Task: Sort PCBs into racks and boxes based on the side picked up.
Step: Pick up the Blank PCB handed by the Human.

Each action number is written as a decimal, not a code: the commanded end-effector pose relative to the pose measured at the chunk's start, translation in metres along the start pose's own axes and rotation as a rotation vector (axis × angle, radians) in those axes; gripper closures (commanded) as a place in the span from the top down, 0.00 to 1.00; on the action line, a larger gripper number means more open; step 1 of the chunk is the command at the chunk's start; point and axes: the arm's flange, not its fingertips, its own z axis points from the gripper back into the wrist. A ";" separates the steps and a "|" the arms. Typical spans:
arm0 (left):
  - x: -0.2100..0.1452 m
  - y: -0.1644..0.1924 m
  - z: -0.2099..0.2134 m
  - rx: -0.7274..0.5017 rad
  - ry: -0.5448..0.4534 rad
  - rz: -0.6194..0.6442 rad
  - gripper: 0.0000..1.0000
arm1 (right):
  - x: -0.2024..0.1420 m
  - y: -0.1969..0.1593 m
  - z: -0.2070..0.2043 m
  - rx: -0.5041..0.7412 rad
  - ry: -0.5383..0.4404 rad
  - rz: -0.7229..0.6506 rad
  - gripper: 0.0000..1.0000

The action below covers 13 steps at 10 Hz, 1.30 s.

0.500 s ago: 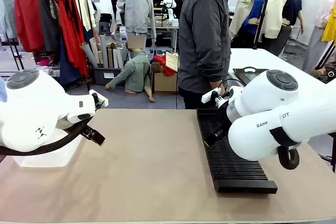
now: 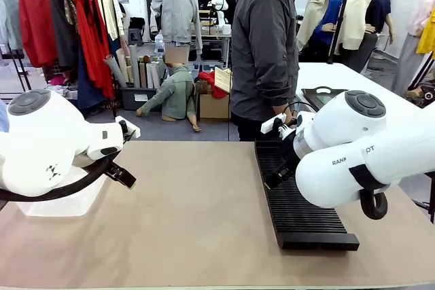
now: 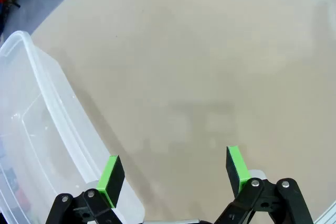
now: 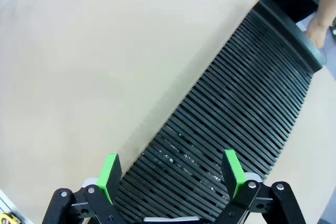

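The left claw [image 3: 173, 174] hangs with its green pads spread wide and nothing between them, above the bare beige desk [image 3: 210, 51]. In the left wrist view the clear translucent plastic tub [image 3: 50, 124], rectangular with rounded corners and a rim, takes the left side of the frame, its near wall just beside the left-hand pad. In the front view it sits at the lower left, largely hidden under the white left arm. The right claw [image 4: 170, 174] is likewise spread and grips nothing, poised over the long low black slotted rack [image 4: 236, 103], which in the right wrist view runs from the bottom centre to the upper right corner (its fine parallel slots lie across its width). In the front view the rack lies right of centre, stretching from the lower right toward the desk's far edge, with the right arm above it. A person in a dark grey jacket [image 2: 265, 45] stands at that far edge, upper centre of the frame. The person's hand [image 4: 317, 27] is at the rack's far end, in the upper right corner of the right wrist view; whether it touches the rack I cannot tell.
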 end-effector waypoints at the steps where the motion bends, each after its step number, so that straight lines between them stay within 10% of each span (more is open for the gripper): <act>1: 0.000 0.000 0.000 0.000 0.000 0.000 1.00 | 0.000 0.000 0.000 0.000 0.000 0.000 1.00; 9: 0.014 0.007 0.017 -0.006 0.029 -0.001 1.00 | 0.015 -0.005 0.016 0.043 -0.021 -0.056 1.00; 13: 0.046 0.038 0.054 -0.195 0.091 0.057 1.00 | 0.046 -0.034 0.055 0.139 0.061 -0.163 1.00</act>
